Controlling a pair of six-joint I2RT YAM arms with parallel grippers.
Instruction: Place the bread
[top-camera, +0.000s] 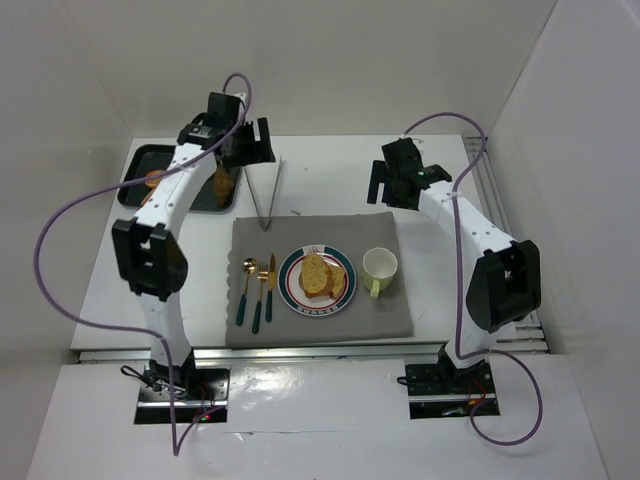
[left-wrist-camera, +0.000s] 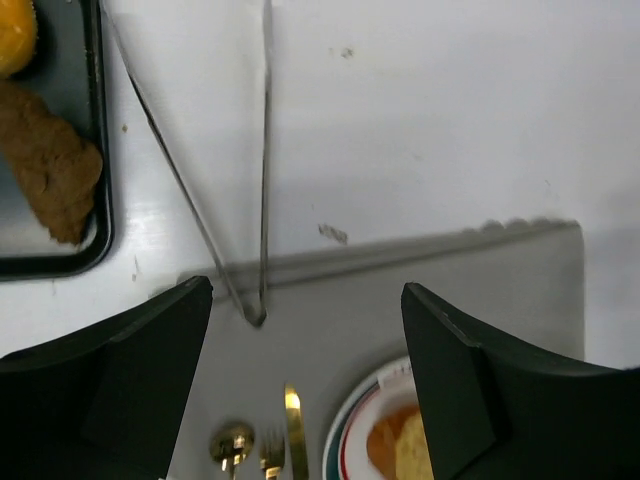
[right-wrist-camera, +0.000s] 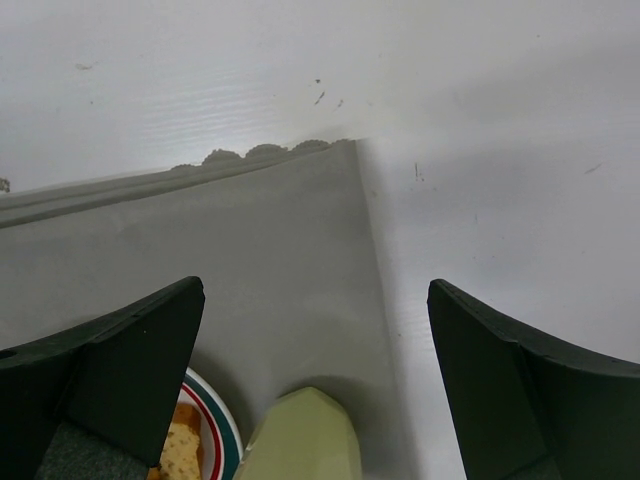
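Black fingers (left-wrist-camera: 130, 380) of the left gripper (left-wrist-camera: 305, 298) were seen closest to the wrist camera, spread wide apart, and nothing was held between them. The right gripper (right-wrist-camera: 315, 290) was opened wide in the same way, and nothing was gripped by it.

A white table (top-camera: 330, 165) was enclosed by white walls (top-camera: 350, 60) at the back and on both sides. A grey mat (top-camera: 300, 232) was laid on the near middle of the table. Metal tongs (top-camera: 268, 192) were laid on the bare table behind the mat, with their joined end reaching over the mat's far edge. A black tray (top-camera: 135, 158) was placed at the far left; an orange doughnut (left-wrist-camera: 12, 35) and a dark brown piece of food (left-wrist-camera: 45, 165) were seen in it.

On the mat, a plate (top-camera: 284, 285) with a red and dark green striped rim was set in the middle. A gold spoon (top-camera: 248, 285), fork (top-camera: 258, 295) and knife (top-camera: 270, 290) were lined up just beside it on the left, and a pale green cup (top-camera: 379, 266) was set just beside it on the right.

The bread (top-camera: 317, 272) was found on the plate, well apart from both grippers. Its face was tan and speckled, and it was edged by a golden-brown crust. Two slices seemed to be overlapped, though the border between them could not be told clearly.
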